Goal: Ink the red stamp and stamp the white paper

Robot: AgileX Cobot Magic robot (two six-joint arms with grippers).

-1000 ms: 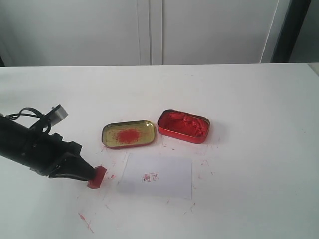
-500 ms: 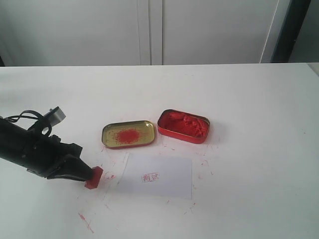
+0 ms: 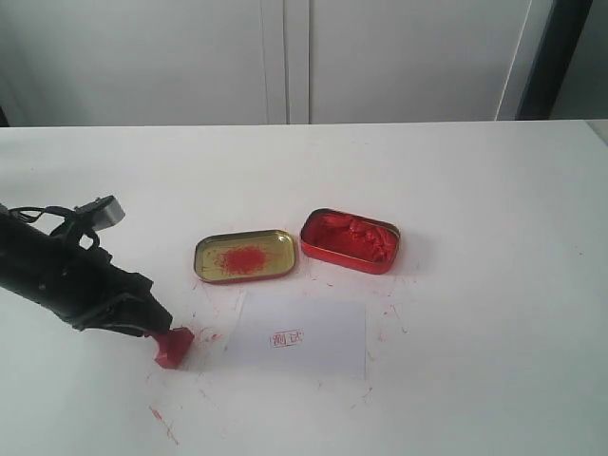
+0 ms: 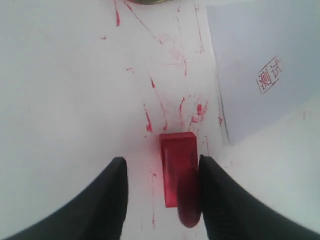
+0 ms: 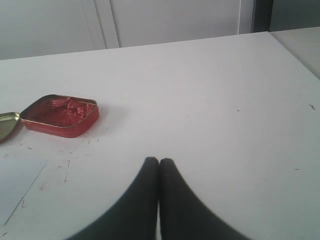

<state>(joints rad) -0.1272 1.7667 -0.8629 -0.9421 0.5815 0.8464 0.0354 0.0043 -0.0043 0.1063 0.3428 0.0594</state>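
While the right gripper (image 5: 159,164) rests pinched tight on nothing above the white table (image 3: 475,180), seen only by its own wrist camera, the left gripper (image 3: 155,328) lies low over the table's left side. A white paper (image 3: 328,350) lies flat near the middle. Behind it, the red tin (image 3: 347,260) holds a lumpy bed of red ink paste. The gold lid (image 3: 211,264), open side up just beside it, carries a red smear at its centre. The stamp (image 3: 174,347) sits on the table near the paper's left edge, clear of the sheet. It is between the left gripper's spread fingers (image 4: 112,200), against one and apart from the other, so it is not clamped. The left wrist view brings out the red streaks around the stamp and the characters of the print (image 4: 270,75) on the paper. Only the exterior view takes in tin, lid and paper whole.
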